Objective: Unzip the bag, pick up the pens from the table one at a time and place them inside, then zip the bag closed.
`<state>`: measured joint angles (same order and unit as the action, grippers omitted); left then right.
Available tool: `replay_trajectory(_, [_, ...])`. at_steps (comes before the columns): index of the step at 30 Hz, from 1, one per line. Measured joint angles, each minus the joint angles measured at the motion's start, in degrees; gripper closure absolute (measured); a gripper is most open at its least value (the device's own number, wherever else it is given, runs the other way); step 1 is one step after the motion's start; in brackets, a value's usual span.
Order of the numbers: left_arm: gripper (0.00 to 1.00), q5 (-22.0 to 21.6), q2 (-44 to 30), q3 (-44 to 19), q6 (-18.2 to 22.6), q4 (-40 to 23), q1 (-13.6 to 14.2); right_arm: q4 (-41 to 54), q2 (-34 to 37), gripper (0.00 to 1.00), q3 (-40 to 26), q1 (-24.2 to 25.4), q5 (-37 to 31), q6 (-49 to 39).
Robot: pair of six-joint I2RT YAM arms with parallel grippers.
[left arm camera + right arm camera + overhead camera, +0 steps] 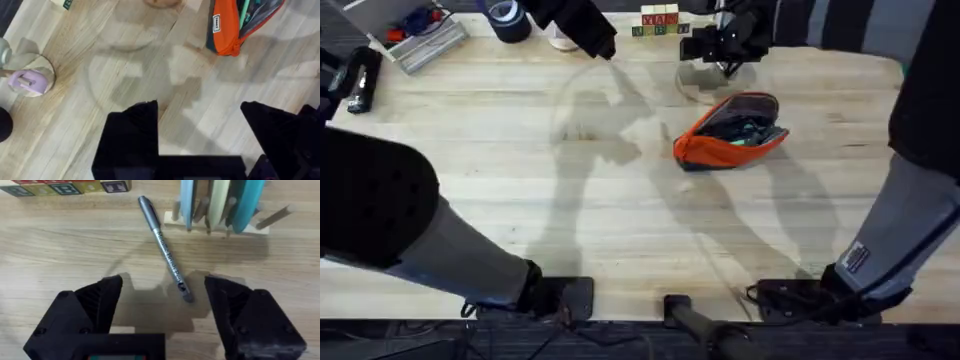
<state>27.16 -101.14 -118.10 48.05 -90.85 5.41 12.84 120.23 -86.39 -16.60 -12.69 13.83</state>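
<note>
The orange bag [720,145] lies unzipped right of the table's [620,220] middle, with green and dark pens [752,126] showing inside. The left wrist view sees the bag [225,30] with a green pen [243,12] in its mouth. My left gripper [603,46] hangs open over bare wood at the back, well left of the bag [197,107]. At the back, beyond the bag, my right gripper [715,45] is open low over the table. A silver-grey pen [165,250] lies flat there, its near end between my right gripper's [164,282] fingers, untouched.
Letter blocks [660,20] and a wooden rack of plates [220,205] stand just behind the silver-grey pen. A dark tape roll [508,20], a tray of tools [420,40] and a black tool [360,80] sit at the back left. A purple-and-white object [30,82] rests left of my left gripper.
</note>
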Motion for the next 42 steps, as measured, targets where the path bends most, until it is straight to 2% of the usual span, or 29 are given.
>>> replay_trajectory(6, [0.006, -0.37, 0.00, 0.00, 0.00, 0.00, 0.00, -0.18, 2.51, 0.004, 0.00, 0.00, 0.02, 0.55])
replay_trajectory(24, [0.006, -0.41, 0.00, 0.00, 0.00, 0.01, 0.00, -2.32, 3.27, 0.005, -0.02, 0.00, -0.36, 0.81])
replay_trajectory(26, [0.006, -0.42, 0.00, -0.01, 0.00, 0.00, 0.00, -2.39, 3.32, 0.030, -0.02, 0.00, -0.42, 0.79])
replay_trajectory(31, [0.006, -0.42, 0.00, 0.00, 0.00, 0.00, 0.00, -3.17, 3.75, 0.316, -0.13, 0.00, -1.05, 0.98])
replay_trajectory(34, [0.006, -0.42, 0.00, 0.00, 0.00, 0.00, 0.00, -3.21, 3.80, 0.426, -0.13, 0.00, -1.18, 0.98])
replay_trajectory(37, [0.006, -0.42, 0.00, 0.00, 0.00, 0.00, 0.00, -3.23, 3.80, 0.585, -0.13, 0.00, -1.48, 0.97])
replay_trajectory(40, [0.006, -0.42, 0.00, 0.00, 0.00, 0.00, 0.00, -3.19, 3.80, 0.678, -0.13, 0.15, -2.00, 0.97])
replay_trajectory(42, [0.006, -0.42, 0.00, 0.00, 0.00, 0.01, 0.00, -3.17, 3.80, 0.796, -0.15, 0.31, -2.42, 1.00])
